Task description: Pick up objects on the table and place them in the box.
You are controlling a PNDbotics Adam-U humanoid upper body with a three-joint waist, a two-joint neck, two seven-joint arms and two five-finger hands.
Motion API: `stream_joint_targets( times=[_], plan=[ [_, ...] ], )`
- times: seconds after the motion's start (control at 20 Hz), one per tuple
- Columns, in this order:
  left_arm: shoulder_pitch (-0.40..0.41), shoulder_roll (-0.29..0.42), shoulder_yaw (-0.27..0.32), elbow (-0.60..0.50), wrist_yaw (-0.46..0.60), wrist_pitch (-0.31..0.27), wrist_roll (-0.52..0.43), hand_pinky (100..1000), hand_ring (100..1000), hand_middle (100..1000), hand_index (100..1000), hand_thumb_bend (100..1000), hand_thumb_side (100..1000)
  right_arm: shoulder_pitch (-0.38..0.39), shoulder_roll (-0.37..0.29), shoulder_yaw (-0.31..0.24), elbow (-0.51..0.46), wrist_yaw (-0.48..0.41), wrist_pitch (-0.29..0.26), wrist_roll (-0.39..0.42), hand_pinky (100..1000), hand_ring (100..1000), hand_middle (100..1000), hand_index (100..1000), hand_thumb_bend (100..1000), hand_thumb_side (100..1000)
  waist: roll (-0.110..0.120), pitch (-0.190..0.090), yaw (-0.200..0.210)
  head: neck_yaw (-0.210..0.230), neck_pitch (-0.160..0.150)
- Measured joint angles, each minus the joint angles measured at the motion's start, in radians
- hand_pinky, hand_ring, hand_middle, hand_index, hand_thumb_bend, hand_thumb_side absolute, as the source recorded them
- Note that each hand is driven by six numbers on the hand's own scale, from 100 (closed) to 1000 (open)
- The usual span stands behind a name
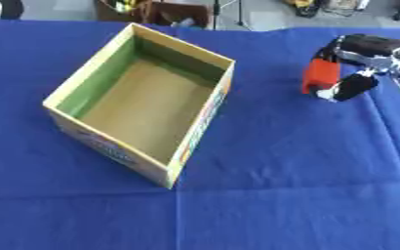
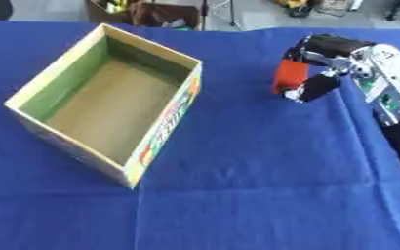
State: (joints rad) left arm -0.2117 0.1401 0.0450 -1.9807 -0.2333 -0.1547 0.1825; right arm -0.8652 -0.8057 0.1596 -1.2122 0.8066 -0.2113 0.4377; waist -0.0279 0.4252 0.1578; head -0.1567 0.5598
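near edge first: bare blue cloth over the counter, creased, with nothing lying on it that i can make out. no left hand in either view, so this one belongs to the right arm.

moving up, the cardboard box sits left of centre, open top, turned at an angle so one corner points toward the robot. green on the inner left wall, plain brown floor, printed colours down the outside. looks empty from here.

and there's the right hand, coming in from the right side, level with the far half of the box. its fingers are curled round a red object, a small blocky thing, thumb dark below it and the fingers arched over the top. the object stands roughly upright in the grasp, about as wide as it is tall. whether it's just off the cloth or touching it, i can't tell.

so here's what matters: the box lies to the left of the hand, well apart, with open blue cloth between them. its nearest wall to the hand is the long right-hand one, running near to far. i'd judge the pick is made and the carry is what's left: a leftward travel, high enough to clear that right wall, then release over the brown floor.

beyond the counter's far edge, grey floor and some clutter, none of it in play.
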Motion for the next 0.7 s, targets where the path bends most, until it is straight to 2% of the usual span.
stream_joint_targets(
  times=[0.1,0.15,0.3,0.7],
  plan=[
    [0.0,0.0,0.0,0.0,0.0,0.0,0.0,308,565,613,791,100,889,0.0,-0.001,-0.003,-0.02,-0.017,0.013,-0.012,688,599,321,456,100,459,-0.001,0.0,-0.002,0.0,0.0],
    [0.0,0.0,0.0,0.0,0.0,0.0,0.0,308,565,614,791,100,888,-0.001,-0.001,-0.004,-0.03,-0.027,0.018,-0.016,686,591,310,443,100,424,-0.002,0.0,-0.002,0.0,0.0],
    [0.0,0.0,0.0,0.0,0.0,0.001,-0.001,309,565,614,791,100,888,-0.012,-0.005,-0.006,-0.072,-0.055,0.032,-0.025,686,583,298,430,100,403,-0.004,-0.003,-0.005,0.0,0.0],
    [0.001,0.0,0.0,0.0,0.0,0.001,-0.001,309,566,615,791,100,888,-0.062,-0.012,0.008,-0.21,-0.114,0.058,-0.023,684,575,289,422,100,385,-0.011,-0.013,-0.007,-0.001,0.0]
  ],
)
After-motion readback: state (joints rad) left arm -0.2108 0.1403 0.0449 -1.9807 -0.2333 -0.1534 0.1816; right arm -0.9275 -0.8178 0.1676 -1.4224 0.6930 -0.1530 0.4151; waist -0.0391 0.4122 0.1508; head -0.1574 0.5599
